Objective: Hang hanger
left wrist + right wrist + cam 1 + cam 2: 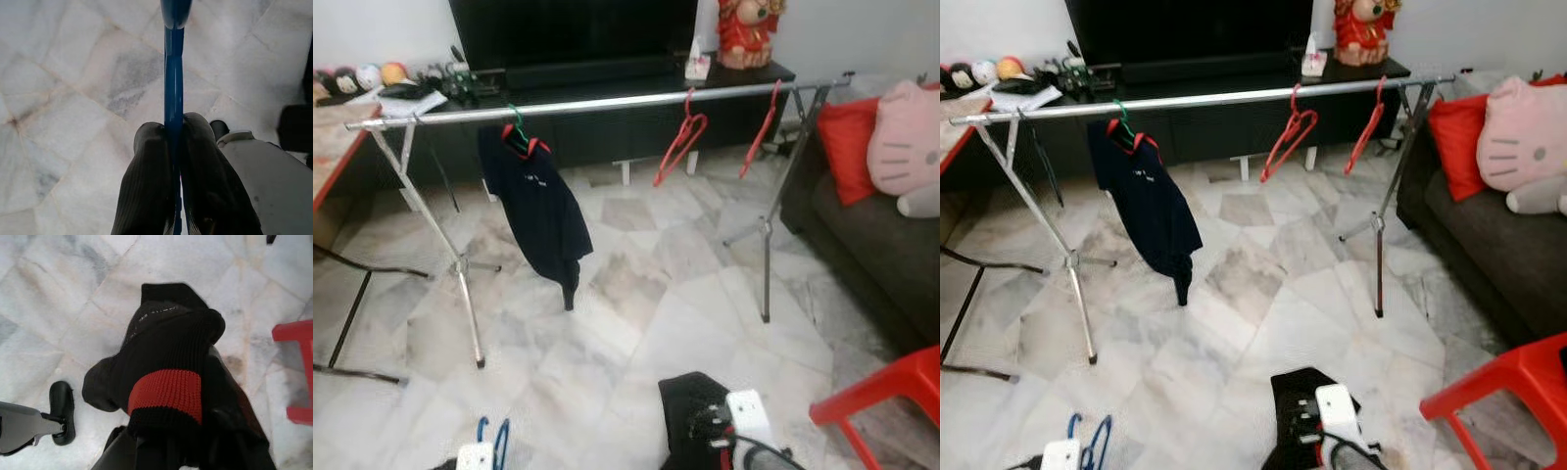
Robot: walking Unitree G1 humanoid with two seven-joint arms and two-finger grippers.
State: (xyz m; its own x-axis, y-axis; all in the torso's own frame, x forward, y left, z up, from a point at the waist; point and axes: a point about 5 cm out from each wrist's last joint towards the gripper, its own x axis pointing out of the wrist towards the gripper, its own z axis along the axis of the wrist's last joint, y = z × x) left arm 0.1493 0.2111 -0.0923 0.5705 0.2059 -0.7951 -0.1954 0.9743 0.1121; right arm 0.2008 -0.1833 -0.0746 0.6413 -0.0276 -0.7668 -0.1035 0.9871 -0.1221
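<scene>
Hanger (173, 88), blue, is pinched between the two black fingers (146, 186) of the left gripper (491, 443), which are pressed together on its thin edge so that it can be carried upright; in the head views it is seen low at the robot's left, well above the floor (636, 323) and well apart from the rack. A black garment (171, 377) with a red band is draped over the right gripper (720, 426), and whether those fingers are closed on it cannot be told. The garment is probably kept ready to be put on the hanger. Both arms are held low and forward. The rail (597, 103) spans the room ahead, with a dark shirt (536, 206) on a green hanger and two red hangers (680, 142) already hung, and free space between them where the blue one could be placed.
</scene>
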